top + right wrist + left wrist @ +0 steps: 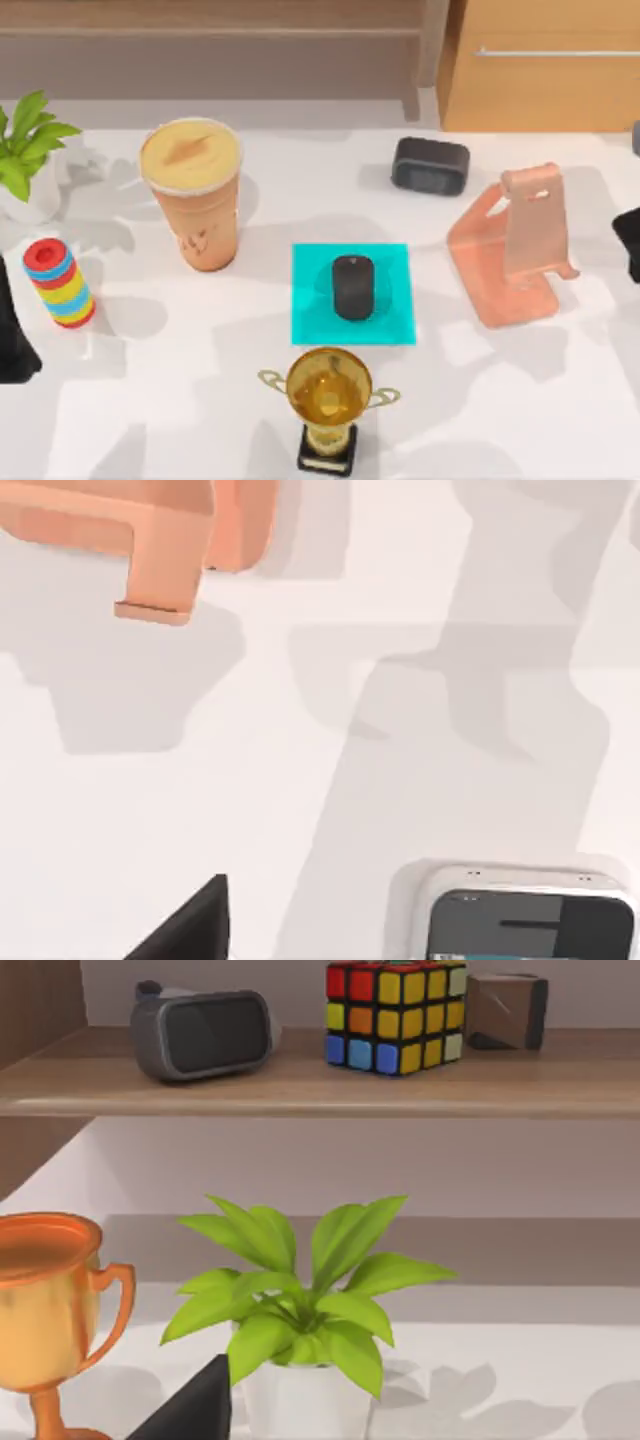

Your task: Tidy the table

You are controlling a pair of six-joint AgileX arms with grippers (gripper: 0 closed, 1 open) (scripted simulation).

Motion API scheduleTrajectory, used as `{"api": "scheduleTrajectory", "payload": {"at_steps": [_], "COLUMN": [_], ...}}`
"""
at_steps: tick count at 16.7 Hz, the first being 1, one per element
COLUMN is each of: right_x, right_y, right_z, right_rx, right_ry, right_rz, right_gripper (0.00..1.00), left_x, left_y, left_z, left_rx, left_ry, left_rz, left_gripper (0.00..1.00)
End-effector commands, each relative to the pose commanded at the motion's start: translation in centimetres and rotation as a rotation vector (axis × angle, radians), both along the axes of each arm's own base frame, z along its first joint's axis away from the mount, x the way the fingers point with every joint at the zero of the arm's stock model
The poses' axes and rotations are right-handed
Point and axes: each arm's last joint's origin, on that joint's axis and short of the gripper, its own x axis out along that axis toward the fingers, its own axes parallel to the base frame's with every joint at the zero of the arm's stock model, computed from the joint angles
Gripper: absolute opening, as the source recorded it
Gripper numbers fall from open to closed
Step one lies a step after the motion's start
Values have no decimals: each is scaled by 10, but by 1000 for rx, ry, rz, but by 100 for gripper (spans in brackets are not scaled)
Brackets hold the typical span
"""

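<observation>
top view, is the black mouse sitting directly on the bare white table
No, the black mouse lies on the cyan square mat, which itself rests on the white table.

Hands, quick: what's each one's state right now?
Left hand: at the table's left edge, cannot be told.
Right hand: at the right edge, cannot be told.

The white table (200, 400) carries a potted plant (25, 150), coloured ring stack (60, 283), iced drink cup (193, 195), cyan mat (310, 310), trophy (328, 405), dark speaker (430, 166) and pink phone stand (515, 245).
</observation>
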Motion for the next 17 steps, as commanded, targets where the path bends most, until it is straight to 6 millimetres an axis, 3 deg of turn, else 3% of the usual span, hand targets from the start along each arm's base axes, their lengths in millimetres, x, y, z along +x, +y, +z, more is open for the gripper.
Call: {"api": "scheduleTrajectory", "payload": {"at_steps": [3,6,8,14,17], "right_x": [-38,-66,-74,-74,-72], "right_y": [-47,-73,-79,-79,-79], "right_z": [-36,-59,-66,-68,-81], "right_rx": [-18,-11,-6,-5,-5], "right_ry": [99,162,181,187,183], "right_rz": [-33,-68,-77,-76,-78], "right_gripper": [100,100,100,100,100], "left_x": [0,0,0,0,0], "left_y": [0,0,0,0,0], "left_z": [0,0,0,0,0], "left_rx": [0,0,0,0,0], "left_ry": [0,0,0,0,0], "left_rz": [0,0,0,0,0], "left_gripper": [100,100,100,100,100]}}
